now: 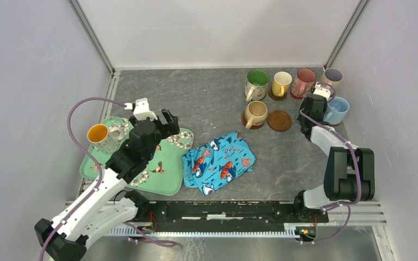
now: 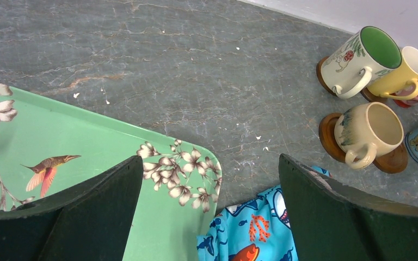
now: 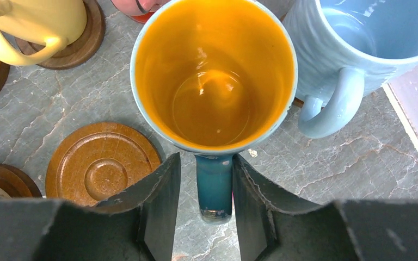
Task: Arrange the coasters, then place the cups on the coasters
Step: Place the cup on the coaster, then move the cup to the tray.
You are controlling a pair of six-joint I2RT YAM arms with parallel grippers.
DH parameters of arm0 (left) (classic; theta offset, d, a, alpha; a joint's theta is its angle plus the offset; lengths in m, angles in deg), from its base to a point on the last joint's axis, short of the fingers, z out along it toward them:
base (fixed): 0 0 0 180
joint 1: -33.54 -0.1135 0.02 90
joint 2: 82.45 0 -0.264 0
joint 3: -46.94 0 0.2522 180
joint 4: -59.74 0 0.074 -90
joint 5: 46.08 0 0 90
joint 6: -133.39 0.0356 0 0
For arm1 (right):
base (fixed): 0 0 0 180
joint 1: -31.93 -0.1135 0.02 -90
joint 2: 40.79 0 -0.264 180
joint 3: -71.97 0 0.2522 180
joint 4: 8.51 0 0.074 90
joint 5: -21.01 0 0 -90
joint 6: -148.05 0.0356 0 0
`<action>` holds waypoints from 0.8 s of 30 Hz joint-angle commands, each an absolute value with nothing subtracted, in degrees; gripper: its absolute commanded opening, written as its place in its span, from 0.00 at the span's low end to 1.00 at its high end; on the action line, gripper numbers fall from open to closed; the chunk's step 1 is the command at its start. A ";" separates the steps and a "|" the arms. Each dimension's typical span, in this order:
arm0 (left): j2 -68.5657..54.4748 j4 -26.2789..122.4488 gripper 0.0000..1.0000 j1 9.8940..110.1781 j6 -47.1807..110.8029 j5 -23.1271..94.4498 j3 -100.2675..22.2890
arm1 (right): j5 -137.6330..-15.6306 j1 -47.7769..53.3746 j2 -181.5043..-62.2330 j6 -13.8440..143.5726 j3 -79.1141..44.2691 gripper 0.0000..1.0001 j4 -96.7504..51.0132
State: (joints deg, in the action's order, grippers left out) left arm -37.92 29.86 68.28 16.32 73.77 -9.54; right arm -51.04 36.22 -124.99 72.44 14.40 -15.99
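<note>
The right gripper (image 3: 207,159) sits low over the far right of the table (image 2: 196,65), amid the cluster of cups in the upper right of the overhead view. Its wrist view looks straight down into an orange-lined mug (image 3: 212,70) with a blue outside that fills the upper middle of the frame. The mug's dark blue handle (image 3: 214,187) points down the frame and lies directly between the two fingers. The jaws are parted a little around it: the finger at frame left shows a thin gap to the handle, and the one at frame right is against it or nearly so. Whether a coaster lies under this mug cannot be told. An empty brown coaster (image 3: 103,168) lies just beside it at lower left, a light blue mug (image 3: 359,38) stands close at upper right, and a yellow mug (image 3: 38,19) stands on its own coaster at upper left. The left gripper (image 2: 209,163) hangs above the corner of the green floral tray (image 2: 87,136) and the fish-print cloth (image 2: 256,228), jaws spread wide with nothing between them. A second orange-lined mug (image 1: 99,135) stands on the tray at the left of the overhead view.
</note>
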 commanded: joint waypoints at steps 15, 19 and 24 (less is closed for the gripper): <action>-37.07 28.85 1.00 68.40 15.07 74.89 -11.53 | -53.53 36.33 -114.43 70.44 12.17 0.75 -24.83; -35.67 26.51 1.00 68.34 13.06 76.43 -12.87 | -54.82 35.01 -109.96 70.71 13.93 0.87 -25.89; -34.42 23.13 1.00 68.39 8.08 79.45 -13.62 | -54.41 30.91 -104.31 70.03 15.05 0.98 -28.35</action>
State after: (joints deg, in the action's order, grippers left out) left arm -34.95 25.67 68.28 14.09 75.52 -11.00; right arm -53.83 33.84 -108.71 71.04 14.27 -26.59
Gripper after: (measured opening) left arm 0.994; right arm 0.932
